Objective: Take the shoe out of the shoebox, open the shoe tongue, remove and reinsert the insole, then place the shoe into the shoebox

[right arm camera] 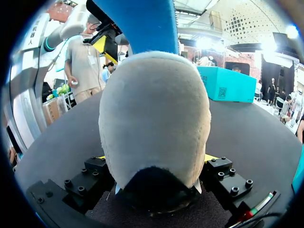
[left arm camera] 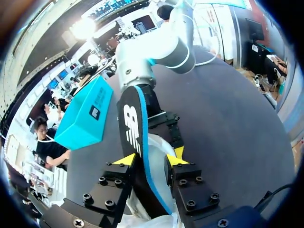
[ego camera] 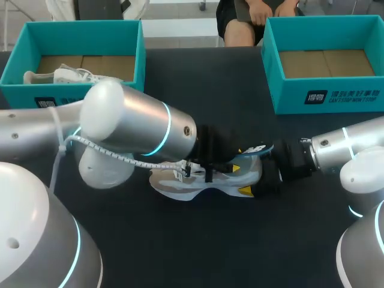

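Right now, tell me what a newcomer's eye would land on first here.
The black-and-blue insole stands out, pinched between the fingers of the left gripper at mid-table. Under it lies the white shoe, heel clamped by the right gripper. Two teal shoeboxes sit at the far edge, the left one holding another shoe.

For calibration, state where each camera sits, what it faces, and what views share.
Head: above and behind, looking down on the table; left arm and right arm show.
Left wrist: on the left arm, looking along the left gripper, shut on the insole, toward the right arm.
Right wrist: on the right arm, facing the shoe, its heel in the right gripper.
Shared: all three show shoe and insole.
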Robot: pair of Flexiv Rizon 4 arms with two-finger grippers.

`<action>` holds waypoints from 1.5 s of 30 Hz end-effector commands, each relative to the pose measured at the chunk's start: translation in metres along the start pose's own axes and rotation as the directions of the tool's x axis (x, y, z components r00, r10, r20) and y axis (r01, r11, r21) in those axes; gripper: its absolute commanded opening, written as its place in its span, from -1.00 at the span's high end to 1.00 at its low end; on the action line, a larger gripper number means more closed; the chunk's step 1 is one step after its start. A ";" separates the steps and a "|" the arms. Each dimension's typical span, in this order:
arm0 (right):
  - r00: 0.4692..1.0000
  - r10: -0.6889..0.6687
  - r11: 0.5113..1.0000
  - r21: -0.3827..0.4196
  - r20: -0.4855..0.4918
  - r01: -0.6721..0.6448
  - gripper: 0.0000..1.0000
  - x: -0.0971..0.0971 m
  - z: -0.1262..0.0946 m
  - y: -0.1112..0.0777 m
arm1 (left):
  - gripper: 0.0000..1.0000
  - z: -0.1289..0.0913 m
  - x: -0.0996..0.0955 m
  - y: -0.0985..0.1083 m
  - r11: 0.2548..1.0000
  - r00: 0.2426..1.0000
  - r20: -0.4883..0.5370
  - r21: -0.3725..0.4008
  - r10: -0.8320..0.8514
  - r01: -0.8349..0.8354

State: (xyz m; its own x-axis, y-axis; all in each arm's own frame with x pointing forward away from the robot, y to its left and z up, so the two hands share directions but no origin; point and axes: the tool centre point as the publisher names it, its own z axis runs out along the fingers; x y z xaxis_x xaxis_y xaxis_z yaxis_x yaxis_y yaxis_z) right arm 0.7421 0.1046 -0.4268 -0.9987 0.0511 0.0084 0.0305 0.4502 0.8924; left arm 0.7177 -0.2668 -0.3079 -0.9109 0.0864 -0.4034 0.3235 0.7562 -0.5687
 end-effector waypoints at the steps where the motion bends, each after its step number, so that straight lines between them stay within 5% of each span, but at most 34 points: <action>1: 1.000 0.000 1.000 0.004 0.001 0.000 1.00 -0.001 0.002 -0.004 | 0.25 0.015 -0.007 0.001 1.000 1.000 -0.010 0.002 -0.014 0.014; 8: 1.000 0.000 1.000 0.004 0.001 0.000 1.00 -0.001 0.002 -0.004 | 0.49 0.027 -0.007 0.002 0.999 0.999 -0.006 -0.006 -0.034 0.034; 11: 1.000 0.000 1.000 0.004 0.001 0.000 1.00 -0.001 0.002 -0.004 | 1.00 0.026 -0.006 0.001 0.999 0.999 -0.015 -0.001 -0.047 0.047; 21: 1.000 0.000 1.000 0.004 0.001 0.000 1.00 -0.001 0.002 -0.004 | 1.00 -0.008 -0.012 -0.014 0.984 0.984 -0.086 0.070 -0.158 0.164; 27: 1.000 0.000 1.000 0.004 0.001 0.000 1.00 -0.001 0.002 -0.004 | 1.00 -0.040 -0.032 -0.041 0.945 0.949 -0.172 0.148 -0.265 0.291; 45: 1.000 0.000 1.000 0.004 0.001 0.000 1.00 -0.001 0.002 -0.004 | 1.00 -0.129 -0.079 -0.109 0.806 0.911 -0.221 0.424 -0.349 0.412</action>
State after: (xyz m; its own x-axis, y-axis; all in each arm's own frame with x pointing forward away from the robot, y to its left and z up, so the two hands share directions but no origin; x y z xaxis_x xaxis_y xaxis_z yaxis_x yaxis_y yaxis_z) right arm 0.7421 0.1046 -0.4268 -0.9987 0.0511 0.0084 0.0305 0.4502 0.8924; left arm 0.7257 -0.2905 -0.1297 -0.9981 -0.0600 -0.0128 -0.0124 0.4016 -0.9157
